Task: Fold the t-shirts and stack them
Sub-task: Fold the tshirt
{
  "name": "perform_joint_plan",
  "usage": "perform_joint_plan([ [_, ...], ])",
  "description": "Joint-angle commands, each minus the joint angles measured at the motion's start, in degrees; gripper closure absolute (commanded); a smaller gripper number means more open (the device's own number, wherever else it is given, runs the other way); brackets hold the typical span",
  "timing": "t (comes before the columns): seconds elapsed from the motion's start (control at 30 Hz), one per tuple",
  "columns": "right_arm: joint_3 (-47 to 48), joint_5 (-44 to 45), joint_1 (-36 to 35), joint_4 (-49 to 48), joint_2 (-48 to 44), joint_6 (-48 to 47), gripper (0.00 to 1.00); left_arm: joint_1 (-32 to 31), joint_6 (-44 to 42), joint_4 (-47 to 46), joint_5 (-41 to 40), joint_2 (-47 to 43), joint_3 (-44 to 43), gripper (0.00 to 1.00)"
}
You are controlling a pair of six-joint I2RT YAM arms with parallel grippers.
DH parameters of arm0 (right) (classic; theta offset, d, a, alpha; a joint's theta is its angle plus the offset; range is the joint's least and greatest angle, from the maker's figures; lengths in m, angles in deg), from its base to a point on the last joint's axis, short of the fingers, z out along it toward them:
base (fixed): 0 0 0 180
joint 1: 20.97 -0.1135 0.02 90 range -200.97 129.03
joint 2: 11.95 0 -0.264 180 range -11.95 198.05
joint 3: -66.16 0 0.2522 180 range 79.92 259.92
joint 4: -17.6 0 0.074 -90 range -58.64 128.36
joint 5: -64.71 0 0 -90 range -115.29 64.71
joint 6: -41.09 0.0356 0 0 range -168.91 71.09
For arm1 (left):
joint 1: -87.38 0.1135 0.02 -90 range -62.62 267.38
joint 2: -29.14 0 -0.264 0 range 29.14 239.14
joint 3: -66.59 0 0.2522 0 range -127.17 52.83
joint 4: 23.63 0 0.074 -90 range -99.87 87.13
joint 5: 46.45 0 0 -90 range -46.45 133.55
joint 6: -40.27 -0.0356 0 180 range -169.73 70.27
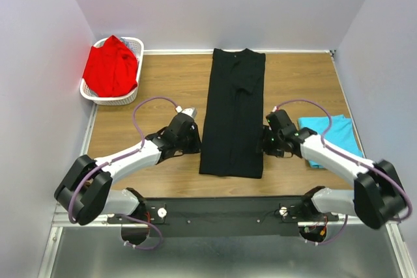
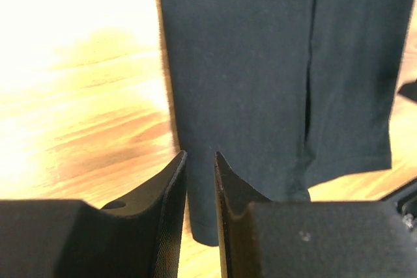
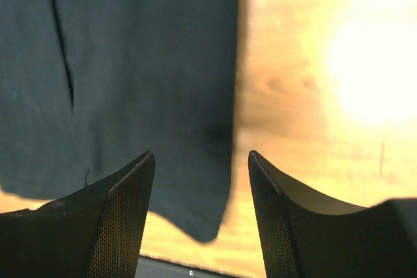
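The black t-shirt lies flat mid-table, folded into a long narrow strip, neck end far. My left gripper hovers just off its left edge. In the left wrist view the jaws stand only a narrow gap apart with nothing between them, over the shirt's edge. My right gripper hovers at the shirt's right edge, open wide and empty, with the cloth's corner below it. The turquoise t-shirt lies at the right, partly under the right arm. The red t-shirt sits bunched in the basket.
A white lattice basket stands at the far left corner. Bare wooden table lies between the basket and the black shirt. Walls close in on three sides. The arms' black base rail runs along the near edge.
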Motion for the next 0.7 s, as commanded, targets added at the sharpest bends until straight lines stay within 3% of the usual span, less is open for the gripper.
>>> perform_joint_plan([
  [0.0, -4.0, -3.0, -0.4, 2.5, -7.1, 5.2, 0.34, -1.5, 1.2, -1.5, 2.1, -1.8, 2.2, 0.69],
  [0.17, -6.7, -6.2, -1.2, 3.9, -9.0, 6.3, 0.34, -4.6, 2.6, -1.5, 1.4, -1.0, 3.6, 0.62],
  [0.37, -9.2, -8.6, -1.8, 4.3, -9.4, 7.1, 0.36, -5.4, 3.8, -1.4, 1.9, -0.7, 5.4, 0.62],
  [0.67, -13.5, -10.4, -2.5, 5.5, -10.8, 10.5, 0.5, -7.2, 6.7, 0.8, 1.6, 0.2, 7.7, 0.62],
])
